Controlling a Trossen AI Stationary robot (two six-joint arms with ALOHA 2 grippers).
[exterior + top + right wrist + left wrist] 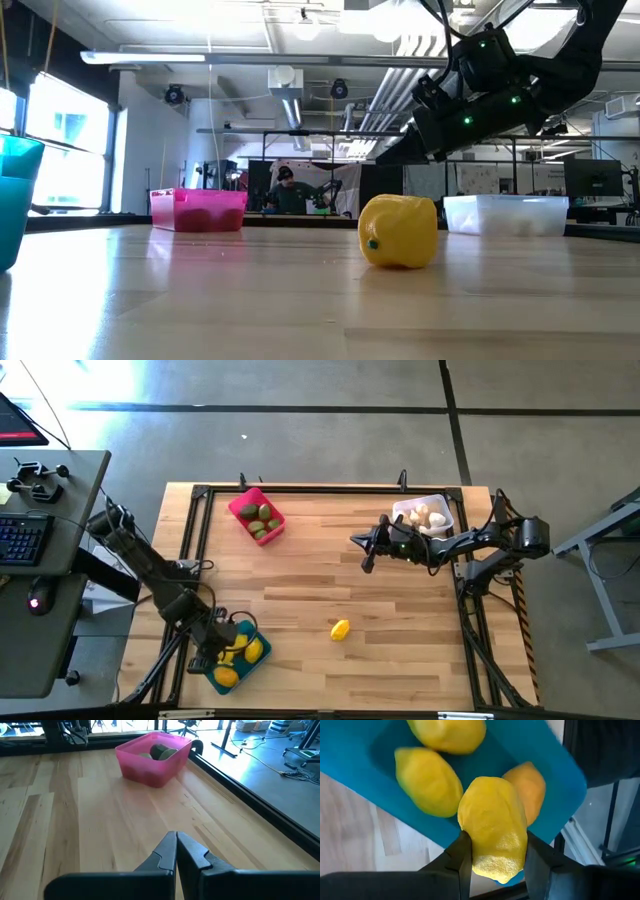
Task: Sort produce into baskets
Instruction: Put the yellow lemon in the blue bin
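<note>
My left gripper [215, 648] hovers over the teal basket [236, 673] at the table's near left, shut on a yellow lemon [495, 827]. Three more lemons [427, 780] lie inside that basket. One loose lemon [340, 629] rests on the table near the middle [398, 232]. The pink basket [257, 515] at the far left holds green produce [161, 751]. The whitish basket [428, 517] at the far right holds white bulbs. My right gripper [366, 552] hangs shut above the table beside the whitish basket, touching nothing [176, 851]. My left gripper pinches the yellow lemon by its two long sides [470, 847] between its two fingers [460, 855]. The fingers point steeply down from above. The lemon is lifted clear, hanging over the teal basket and the lemons in it.
A black metal frame [330, 488] runs round the wooden table. A desk with a keyboard [22, 538] stands beyond the left edge. Bare wood lies between the baskets, around the loose lemon. A person shows far off in the room [286, 190].
</note>
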